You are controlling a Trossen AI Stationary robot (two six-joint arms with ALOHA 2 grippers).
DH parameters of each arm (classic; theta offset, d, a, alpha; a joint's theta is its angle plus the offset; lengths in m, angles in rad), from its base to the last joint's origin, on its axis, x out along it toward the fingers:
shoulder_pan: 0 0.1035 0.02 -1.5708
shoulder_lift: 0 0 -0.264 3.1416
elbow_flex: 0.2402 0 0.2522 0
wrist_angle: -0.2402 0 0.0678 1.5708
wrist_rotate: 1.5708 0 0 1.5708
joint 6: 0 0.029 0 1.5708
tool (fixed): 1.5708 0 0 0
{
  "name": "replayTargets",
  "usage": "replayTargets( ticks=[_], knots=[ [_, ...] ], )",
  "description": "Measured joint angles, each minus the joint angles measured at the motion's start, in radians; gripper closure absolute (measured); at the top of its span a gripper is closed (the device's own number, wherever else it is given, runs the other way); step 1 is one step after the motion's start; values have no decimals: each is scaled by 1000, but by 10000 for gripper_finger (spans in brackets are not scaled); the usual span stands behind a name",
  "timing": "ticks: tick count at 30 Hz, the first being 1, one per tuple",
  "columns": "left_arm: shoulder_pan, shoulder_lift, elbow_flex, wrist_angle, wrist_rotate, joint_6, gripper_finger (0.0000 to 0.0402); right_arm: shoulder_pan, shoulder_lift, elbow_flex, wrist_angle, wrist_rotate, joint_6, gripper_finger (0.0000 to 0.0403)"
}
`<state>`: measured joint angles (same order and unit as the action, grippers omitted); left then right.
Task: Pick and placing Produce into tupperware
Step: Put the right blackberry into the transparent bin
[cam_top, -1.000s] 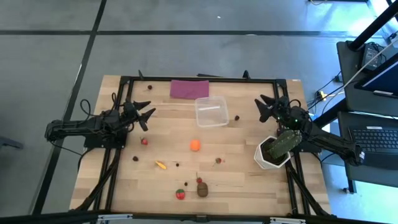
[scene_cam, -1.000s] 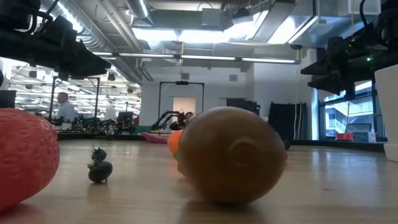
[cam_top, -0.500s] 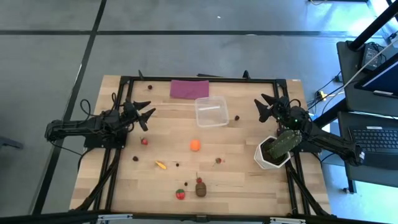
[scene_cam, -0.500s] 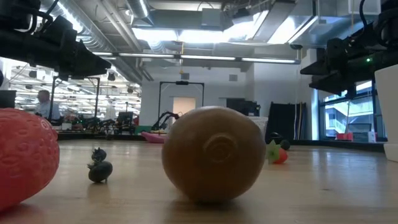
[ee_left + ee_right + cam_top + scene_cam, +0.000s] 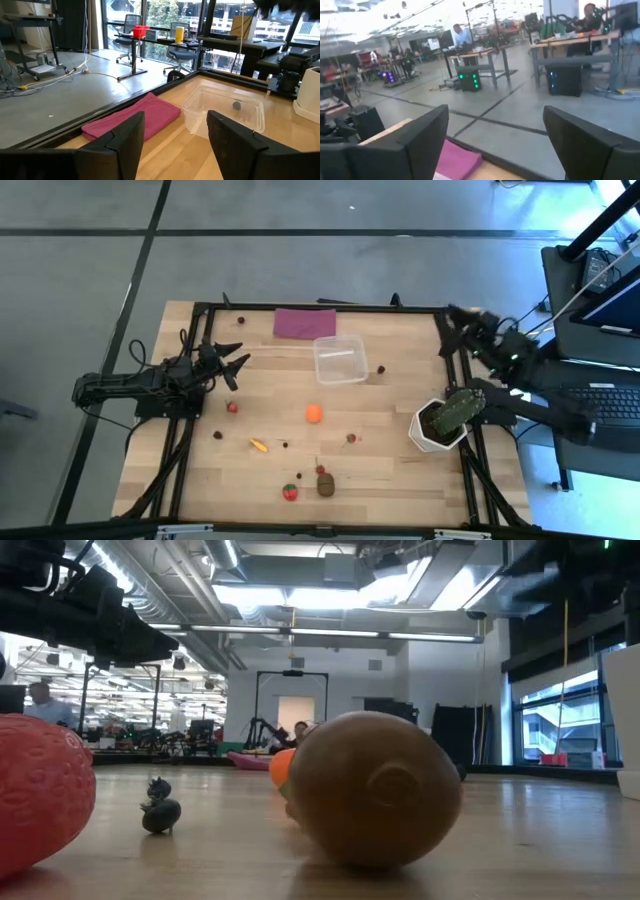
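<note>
Centrally on the table (image 5: 400,480), the tupperware (image 5: 339,360) sits clear and square, just in front of the purple cloth (image 5: 305,322) at the far edge. No produce is visibly inside it in the high view; a small dark bit (image 5: 381,368) lies on the wood just to its right.

Most of the remaining produce is spread over the middle and near half of the table. The orange ball (image 5: 314,413) lies nearest the tupperware, in front of it. A red piece (image 5: 232,407) lies toward the left arm's side, with a dark bit (image 5: 217,435) nearer still. The banana (image 5: 259,445) lies near centre-left. The strawberry (image 5: 290,492) and the brown lump (image 5: 326,485) lie side by side close to the near edge. In the low view the brown lump fills the foreground, with the orange ball partly hidden behind it.

The cactus (image 5: 458,410) in its white pot (image 5: 432,438) stands at the right edge.

The left gripper (image 5: 236,367) is above the left side of the table, fingers spread, holding nothing. The right gripper (image 5: 452,315) is raised over the far right corner, fingers spread wide and empty.
</note>
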<state>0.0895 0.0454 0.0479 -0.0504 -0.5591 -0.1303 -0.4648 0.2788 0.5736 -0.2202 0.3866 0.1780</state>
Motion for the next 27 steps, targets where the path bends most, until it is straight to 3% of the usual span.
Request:
replayTargets(
  ticks=[14, 17, 21, 27],
  knots=[
    [0, 0, 0, 0, 0, 1, 195, -14, 815, 827, -685, -30, -47, 76],
    [0, 0, 0, 0, 0, 1, 195, -39, 977, 974, -876, -104, 1, 76],
    [0, 0, 1, 0, 0, 1, 195, -52, 1155, 1099, -1039, -213, 0, 76],
    [0, 0, 1, 0, 0, 0, 195, -52, 1324, 1139, -1142, -243, -80, 76]
  ],
)
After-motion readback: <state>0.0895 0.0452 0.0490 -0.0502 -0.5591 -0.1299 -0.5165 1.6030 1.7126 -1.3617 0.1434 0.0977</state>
